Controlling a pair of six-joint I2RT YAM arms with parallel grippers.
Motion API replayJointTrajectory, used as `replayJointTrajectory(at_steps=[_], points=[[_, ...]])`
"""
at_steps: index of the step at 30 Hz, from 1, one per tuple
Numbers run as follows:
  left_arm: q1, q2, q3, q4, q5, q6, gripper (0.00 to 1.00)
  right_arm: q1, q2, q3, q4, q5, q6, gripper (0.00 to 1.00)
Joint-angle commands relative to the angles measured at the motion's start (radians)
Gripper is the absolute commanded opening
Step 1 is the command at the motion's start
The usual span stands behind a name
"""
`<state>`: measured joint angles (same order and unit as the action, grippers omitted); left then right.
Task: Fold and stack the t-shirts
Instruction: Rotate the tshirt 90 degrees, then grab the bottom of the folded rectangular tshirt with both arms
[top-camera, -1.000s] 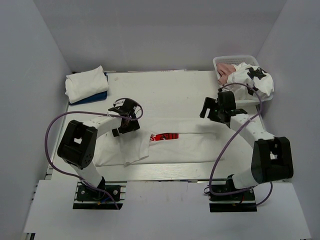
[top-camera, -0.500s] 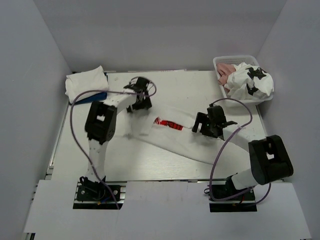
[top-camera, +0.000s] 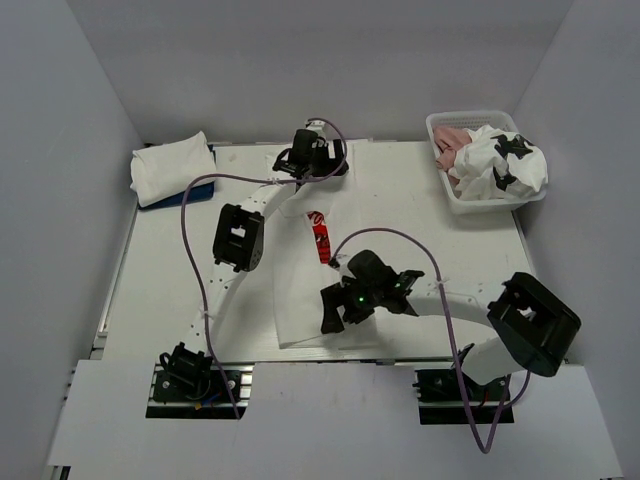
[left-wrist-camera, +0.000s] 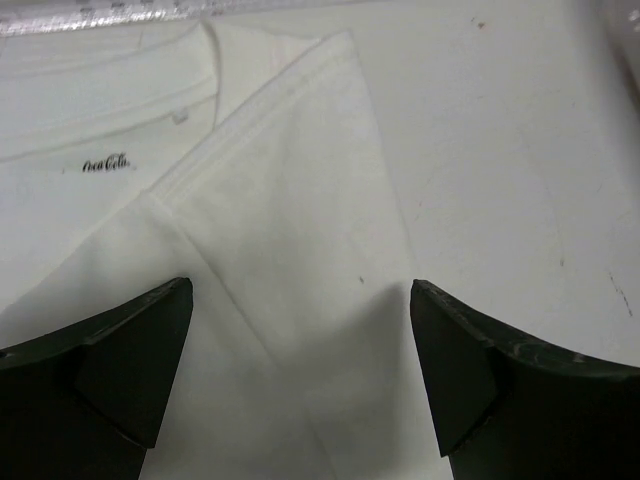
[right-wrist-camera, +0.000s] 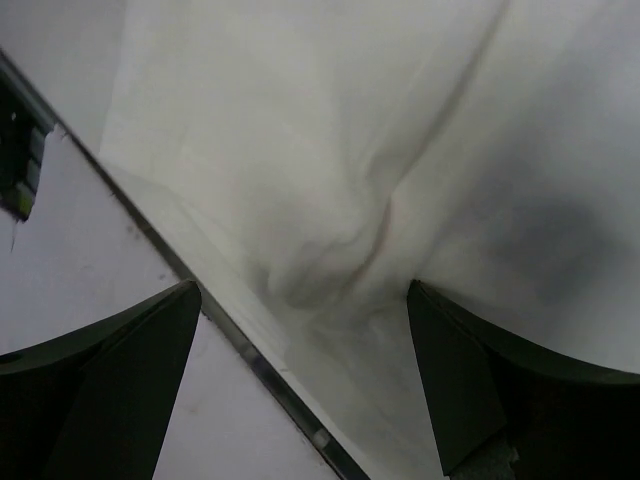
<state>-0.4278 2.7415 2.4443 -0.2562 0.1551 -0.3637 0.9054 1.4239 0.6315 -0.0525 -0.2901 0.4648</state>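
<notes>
item: white t-shirt (top-camera: 298, 290) with red print (top-camera: 320, 235).
location: laid lengthwise on the counter (top-camera: 170, 270), collar end far, hem end at the near edge.
handling, by judgement: light, limp cotton with no stiffness. it will sag and drag, so pinch at hems, shoulder seams or sleeve edges, not mid-panel.

left end effector (top-camera: 318, 158): arm stretched to the far side of the counter, wrist tipped down over the collar (left-wrist-camera: 180, 95) and sleeve (left-wrist-camera: 320, 200). fingers wide apart, nothing held.
right end effector (top-camera: 335, 312): arm reaching across to near centre, over a bunched fold by the counter's edge. fingers wide apart, nothing pinched, though whether the tips touch cloth is unclear.

also listed: folded white and blue t-shirts (top-camera: 172, 170), far left. patched t-shirt (top-camera: 505, 160) and pink t-shirt (top-camera: 452, 140) heaped in the basket (top-camera: 462, 115), far right.
</notes>
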Motion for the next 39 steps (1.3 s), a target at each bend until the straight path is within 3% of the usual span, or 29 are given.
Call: replayJointTrajectory(at_steps=[1,10,14,18,19,20,22,24,25,26,28,30,33,39], points=[[-0.005,0.043,0.004,0.119,0.046,-0.012,1.0,0.075,0.075,0.014,-0.087,-0.129,-0.084,0.9],[-0.005,-0.014,-0.01,0.075,-0.098,-0.003,1.0,0.139,0.0,0.108,-0.149,0.019,-0.15,0.9],[-0.005,-0.179,-0.01,-0.012,-0.155,0.043,1.0,0.148,-0.169,0.086,-0.066,0.076,-0.134,0.9],[-0.005,-0.438,-0.039,-0.2,-0.259,0.033,1.0,0.147,-0.299,0.045,-0.044,0.251,-0.06,0.9],[-0.005,-0.562,-0.066,-0.234,-0.259,0.023,1.0,0.145,-0.343,0.031,-0.043,0.271,-0.022,0.9],[-0.005,-0.632,-0.152,-0.268,-0.259,0.023,1.0,0.141,-0.356,0.017,-0.052,0.364,-0.003,0.9],[-0.005,-0.773,-0.278,-0.357,-0.241,-0.018,1.0,0.142,-0.403,-0.004,-0.075,0.408,0.076,0.9],[-0.005,-0.994,-0.533,-0.42,-0.247,-0.068,1.0,0.138,-0.425,-0.024,-0.108,0.492,0.115,0.9],[-0.005,-1.076,-0.774,-0.446,-0.262,-0.187,1.0,0.133,-0.431,-0.038,-0.157,0.556,0.224,0.9],[-0.015,-1.244,-0.91,-0.408,-0.209,-0.21,1.0,0.133,-0.436,-0.044,-0.197,0.571,0.251,0.9],[-0.015,-1.394,-1.264,-0.276,-0.065,-0.271,1.0,0.133,-0.448,-0.053,-0.219,0.537,0.206,0.9],[-0.04,-1.545,-1.503,-0.223,0.062,-0.346,1.0,0.133,-0.462,-0.079,-0.256,0.525,0.212,0.9],[-0.078,-1.65,-1.675,-0.26,0.125,-0.409,1.0,0.128,-0.483,-0.113,-0.3,0.484,0.224,0.9],[-0.172,-1.767,-1.85,-0.348,0.149,-0.486,1.0,0.127,-0.52,-0.207,-0.279,0.384,0.262,0.9]])
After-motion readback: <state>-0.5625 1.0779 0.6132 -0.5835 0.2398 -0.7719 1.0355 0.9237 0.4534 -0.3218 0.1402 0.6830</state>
